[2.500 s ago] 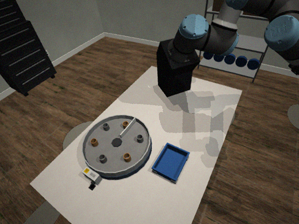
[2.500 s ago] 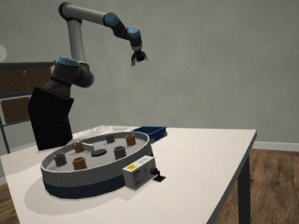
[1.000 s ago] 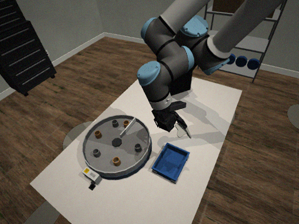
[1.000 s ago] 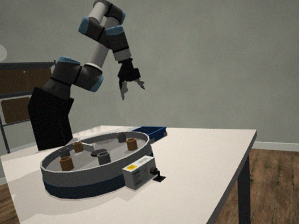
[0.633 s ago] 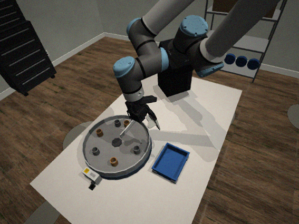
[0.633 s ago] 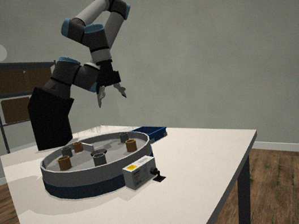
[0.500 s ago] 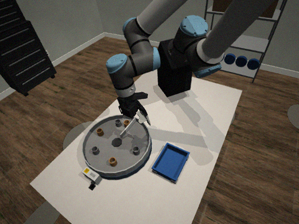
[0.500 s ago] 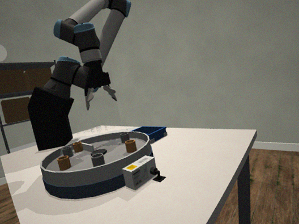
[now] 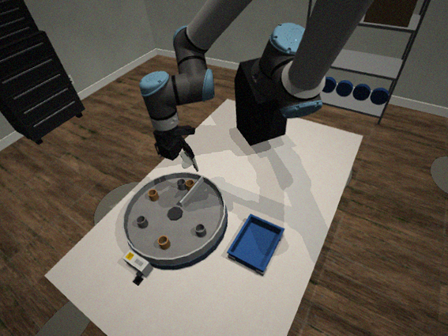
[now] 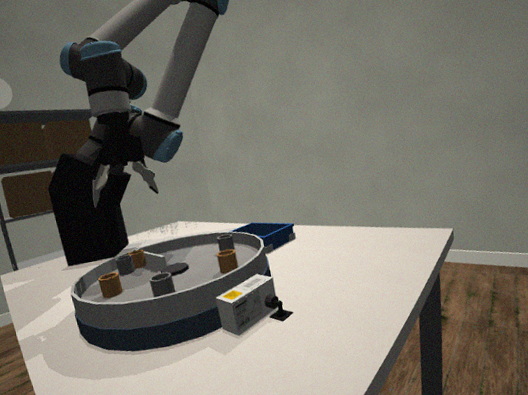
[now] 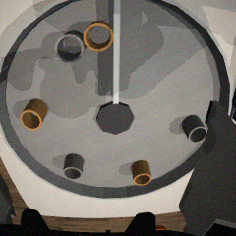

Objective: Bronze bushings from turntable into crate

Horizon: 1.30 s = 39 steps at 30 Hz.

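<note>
My gripper (image 9: 190,165) (image 10: 126,198) is open and empty, above the turntable (image 9: 156,225) (image 10: 131,311) (image 11: 64,133). Three bronze bushings stand on it: one bronze bushing (image 9: 190,185) (image 10: 138,259) (image 11: 100,49) close beside the bar, another bronze bushing (image 9: 153,196) (image 10: 110,285) (image 11: 36,108), and a third bronze bushing (image 9: 164,244) (image 10: 227,261) (image 11: 142,168) near the sensor side. One steel bushing (image 9: 181,184) (image 10: 124,264) (image 11: 69,59) stands close to the first bronze one. Two more are a steel bushing (image 9: 141,222) (image 10: 162,286) (image 11: 74,161) and a steel bushing (image 9: 200,232) (image 10: 225,243) (image 11: 192,123). The blue crate (image 9: 256,243) (image 10: 275,233) is empty.
A pale bar (image 9: 191,192) (image 11: 116,59) runs from the turntable's hub (image 9: 174,213) (image 11: 115,118) to its raised rim. A grey sensor box (image 9: 137,264) (image 10: 247,305) stands against the outer wall. The black arm pedestal (image 9: 254,117) stands behind.
</note>
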Each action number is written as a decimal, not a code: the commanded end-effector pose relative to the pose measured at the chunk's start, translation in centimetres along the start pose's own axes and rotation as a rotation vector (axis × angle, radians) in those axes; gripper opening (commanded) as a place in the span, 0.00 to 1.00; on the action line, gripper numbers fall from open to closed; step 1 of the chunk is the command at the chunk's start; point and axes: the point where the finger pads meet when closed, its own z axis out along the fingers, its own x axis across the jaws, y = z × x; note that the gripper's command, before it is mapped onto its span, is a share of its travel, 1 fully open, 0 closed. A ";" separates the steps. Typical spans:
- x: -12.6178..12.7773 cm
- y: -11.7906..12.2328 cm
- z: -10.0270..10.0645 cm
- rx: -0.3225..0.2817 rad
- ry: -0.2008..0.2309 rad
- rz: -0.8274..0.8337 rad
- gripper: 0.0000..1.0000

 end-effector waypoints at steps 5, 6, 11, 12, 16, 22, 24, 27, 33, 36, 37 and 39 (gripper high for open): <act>-2.1 -0.4 0.1 -0.005 -0.014 -0.010 1.00; -2.2 -0.4 0.1 -0.005 -0.015 -0.010 1.00; -2.2 -0.4 0.1 -0.005 -0.015 -0.010 1.00; -2.2 -0.4 0.1 -0.005 -0.015 -0.010 1.00; -2.2 -0.4 0.1 -0.005 -0.015 -0.010 1.00; -2.2 -0.4 0.1 -0.005 -0.015 -0.010 0.06; -2.2 -0.4 0.1 -0.005 -0.015 -0.010 0.06; -2.2 -0.4 0.1 -0.005 -0.015 -0.010 0.06; -2.2 -0.4 0.1 -0.005 -0.015 -0.010 0.06; -2.2 -0.4 0.1 -0.005 -0.015 -0.010 0.06; -2.2 -0.4 0.1 -0.005 -0.015 -0.010 0.06; -2.2 -0.4 0.1 -0.005 -0.015 -0.010 0.06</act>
